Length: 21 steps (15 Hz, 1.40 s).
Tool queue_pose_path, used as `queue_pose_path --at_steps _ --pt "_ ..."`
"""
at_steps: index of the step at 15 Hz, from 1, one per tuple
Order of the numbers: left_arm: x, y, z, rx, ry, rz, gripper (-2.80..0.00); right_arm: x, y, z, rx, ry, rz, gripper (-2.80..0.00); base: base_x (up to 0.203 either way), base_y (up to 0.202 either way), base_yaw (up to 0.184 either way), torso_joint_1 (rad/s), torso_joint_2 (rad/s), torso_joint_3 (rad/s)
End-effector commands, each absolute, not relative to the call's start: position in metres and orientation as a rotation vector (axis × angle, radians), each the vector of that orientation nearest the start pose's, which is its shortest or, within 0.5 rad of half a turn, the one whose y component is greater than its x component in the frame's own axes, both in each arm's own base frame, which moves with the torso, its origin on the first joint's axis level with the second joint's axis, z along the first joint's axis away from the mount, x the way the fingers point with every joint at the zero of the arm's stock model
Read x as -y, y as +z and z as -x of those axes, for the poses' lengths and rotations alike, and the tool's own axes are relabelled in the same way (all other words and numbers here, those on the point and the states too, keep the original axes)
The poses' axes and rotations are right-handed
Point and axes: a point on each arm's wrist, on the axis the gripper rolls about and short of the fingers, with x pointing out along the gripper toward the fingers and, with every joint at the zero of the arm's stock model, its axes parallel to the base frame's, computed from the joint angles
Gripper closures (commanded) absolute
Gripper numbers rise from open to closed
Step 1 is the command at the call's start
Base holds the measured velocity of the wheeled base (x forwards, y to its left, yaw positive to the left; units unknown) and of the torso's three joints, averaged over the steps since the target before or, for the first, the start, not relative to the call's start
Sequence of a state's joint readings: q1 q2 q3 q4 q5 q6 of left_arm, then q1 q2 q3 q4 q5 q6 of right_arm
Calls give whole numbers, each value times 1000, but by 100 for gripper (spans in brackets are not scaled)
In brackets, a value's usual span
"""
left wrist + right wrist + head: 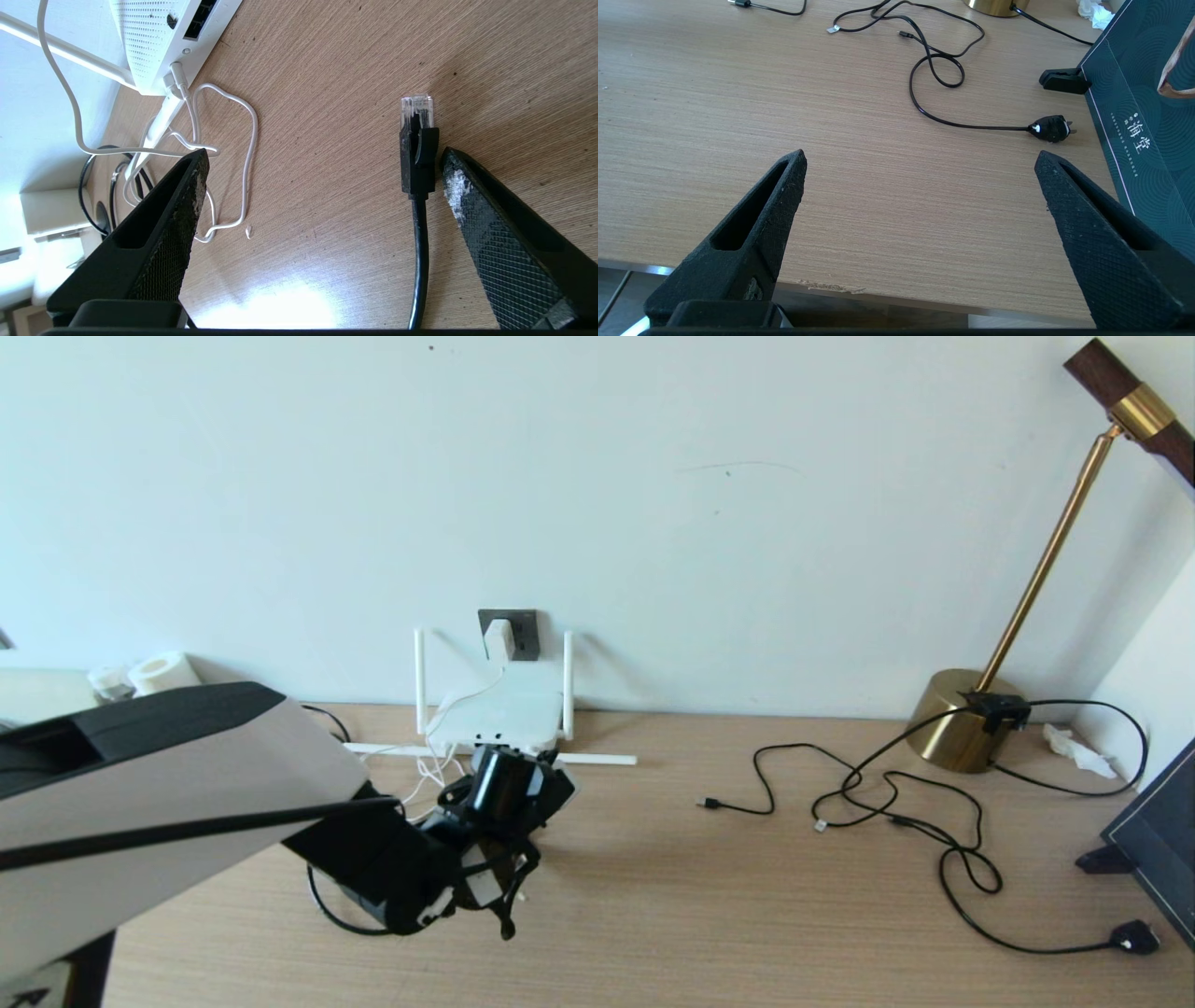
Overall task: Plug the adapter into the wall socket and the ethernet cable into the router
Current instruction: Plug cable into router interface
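The white adapter sits in the dark grey wall socket, and its thin white cord runs down to the router. That flat white box lies against the wall, its dark port slots facing the desk. The ethernet cable lies on the wood, clear plug tip pointing away from me. My left gripper hangs open over it, the plug lying close beside one finger and apart from it. In the head view the left gripper is in front of the router. My right gripper stands open and empty over the desk's near edge.
A brass lamp stands at the back right with thin black cables looped in front of it. A black mains plug lies beside a dark teal box. A paper roll sits at the far left.
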<state>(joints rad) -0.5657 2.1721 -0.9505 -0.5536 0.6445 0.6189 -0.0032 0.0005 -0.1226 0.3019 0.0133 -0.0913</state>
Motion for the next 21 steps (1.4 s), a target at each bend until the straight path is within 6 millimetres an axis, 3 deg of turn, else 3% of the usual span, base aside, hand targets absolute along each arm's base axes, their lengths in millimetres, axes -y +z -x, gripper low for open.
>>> queue_pose_path --at_steps 1,21 --pt "191 44 -326 -589 -94 -1004 -280 0 78 35 -182 19 90 -280 0 0 0 0 0 0" --pt "189 38 -331 -636 -80 -1029 -280 0 78 35 -182 19 90 -280 0 0 0 0 0 0"
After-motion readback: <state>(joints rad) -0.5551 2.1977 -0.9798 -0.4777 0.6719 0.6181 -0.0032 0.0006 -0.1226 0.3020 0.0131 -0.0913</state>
